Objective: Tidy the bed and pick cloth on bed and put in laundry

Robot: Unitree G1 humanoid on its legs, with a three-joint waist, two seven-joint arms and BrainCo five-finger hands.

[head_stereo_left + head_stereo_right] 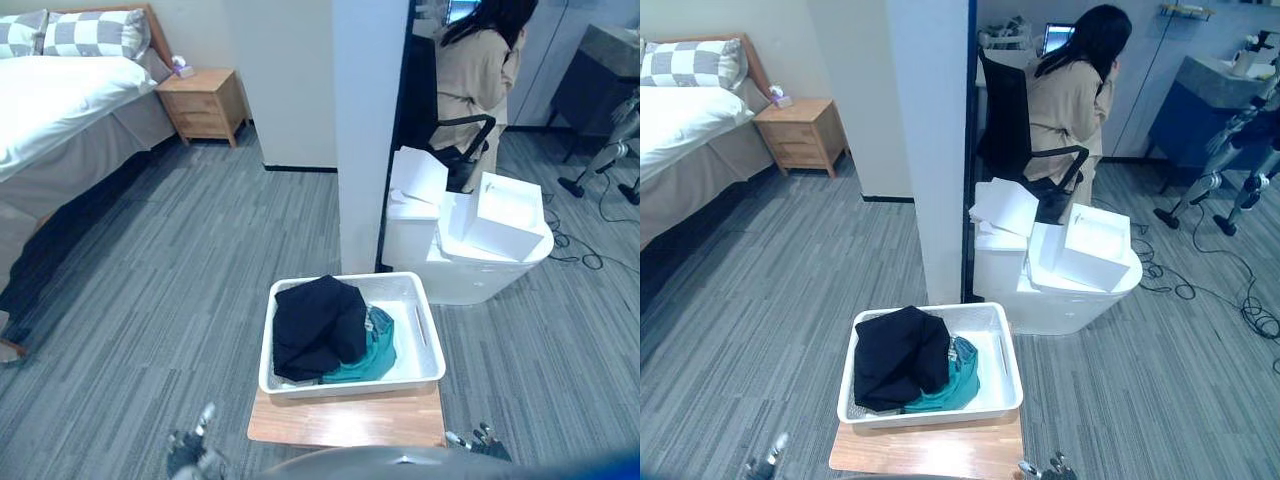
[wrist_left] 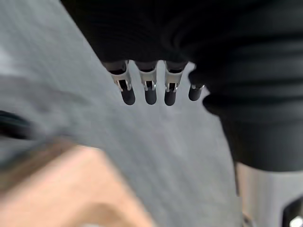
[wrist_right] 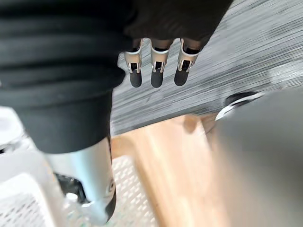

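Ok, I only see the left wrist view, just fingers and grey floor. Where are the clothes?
Observer: In a white basket on a wooden stand right before the robot, a black cloth over a teal cloth.
Operator: What's my right hand doing?
Observer: The right hand hangs open beside the stand, holding nothing.
Operator: Is anybody in the room?
Observer: A person sits on a chair behind a white pillar, back turned.
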